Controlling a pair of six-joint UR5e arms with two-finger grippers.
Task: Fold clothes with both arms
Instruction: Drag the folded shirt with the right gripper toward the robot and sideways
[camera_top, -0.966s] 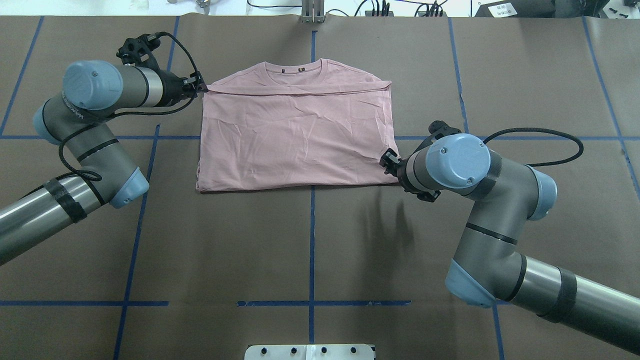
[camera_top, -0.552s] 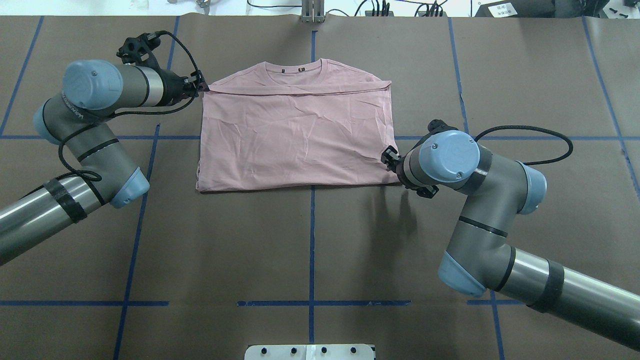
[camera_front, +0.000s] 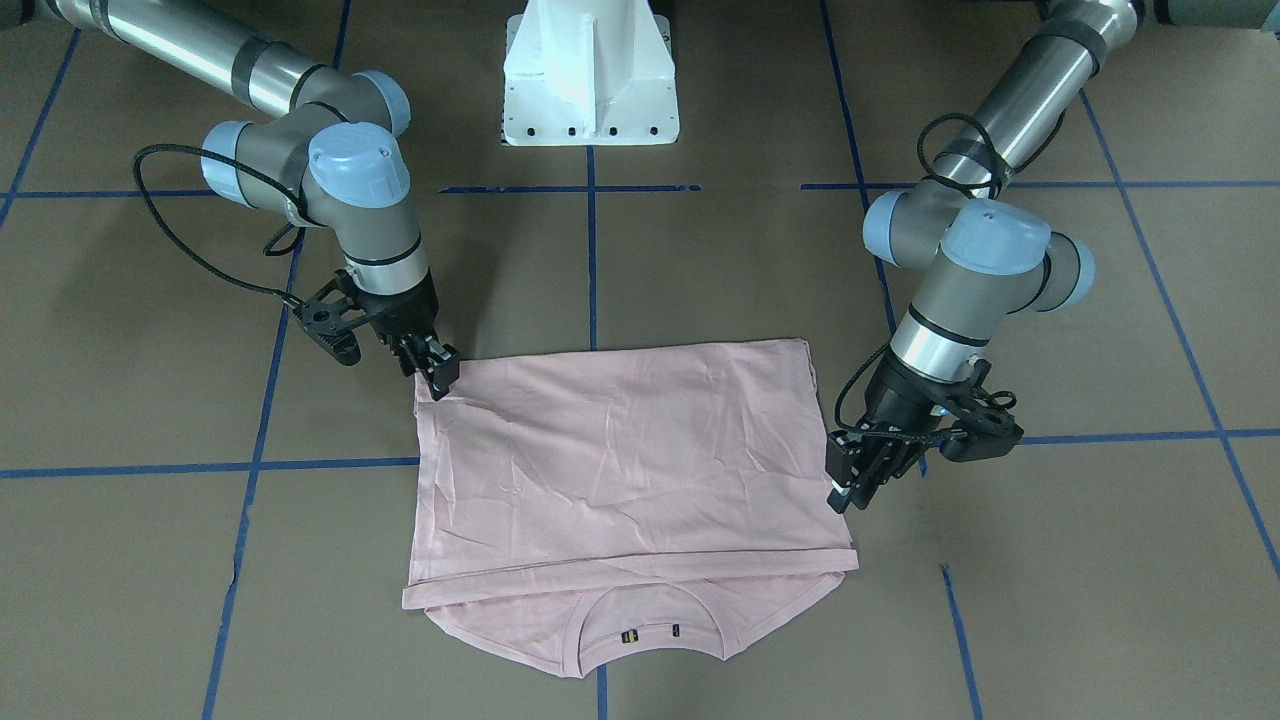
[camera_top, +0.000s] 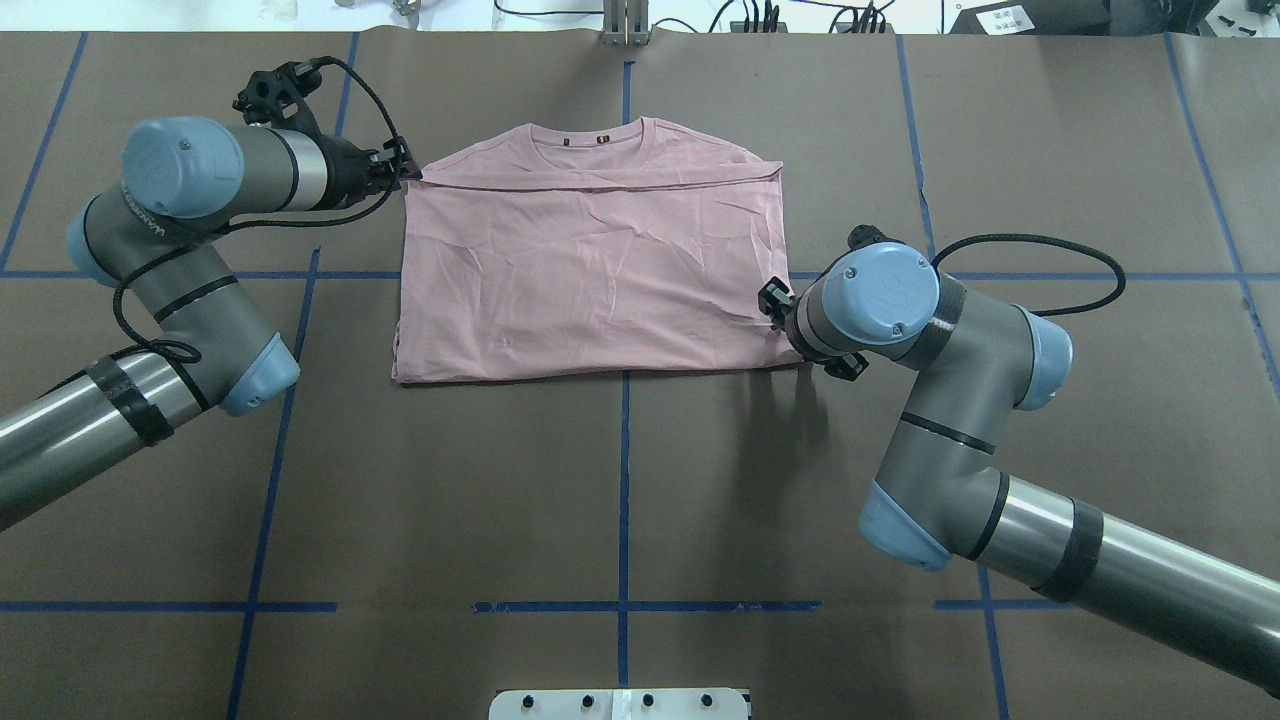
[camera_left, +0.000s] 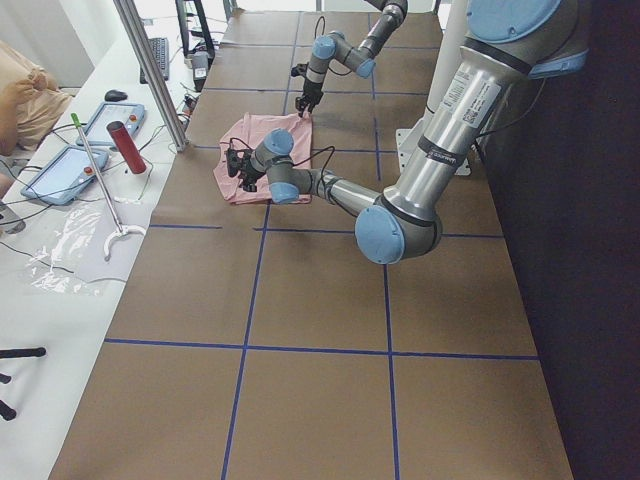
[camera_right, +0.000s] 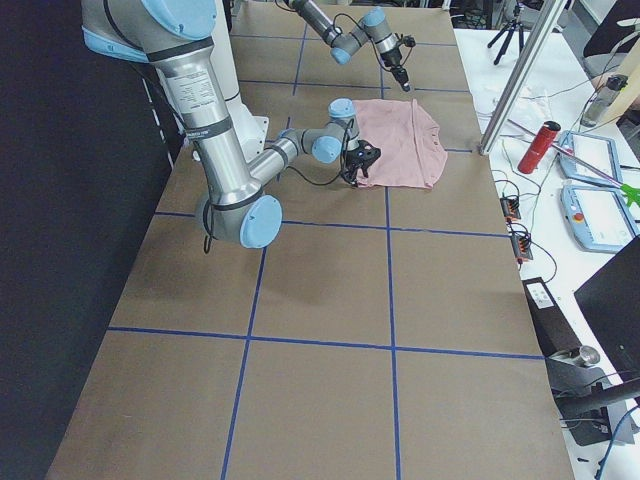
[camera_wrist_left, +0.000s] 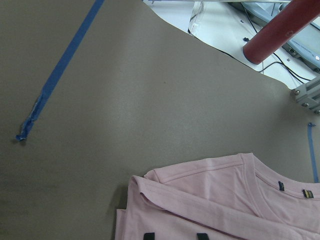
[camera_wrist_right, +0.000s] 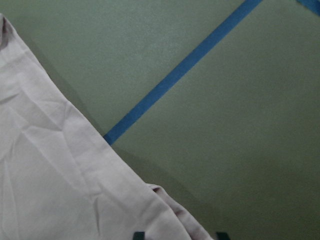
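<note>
The pale pink T-shirt lies folded in half on the brown table, plain back up, collar at the far edge. The print is hidden. My left gripper is at the shirt's far left corner, by the hem; in the front view it hangs just beside the edge. Its wrist view shows the fingertips apart over flat cloth. My right gripper is at the near right corner. Its fingertips are wide apart, astride the folded edge.
The white pedestal base stands at the robot's side. Blue tape lines cross the brown cover. A metal post stands at the far edge. A red bottle and tablets sit on the white bench beyond.
The right arm has swung left and slightly farther, lowering its gripper at the shirt's right edge. The left gripper edged slightly away from the corner. The shirt lies as before.
</note>
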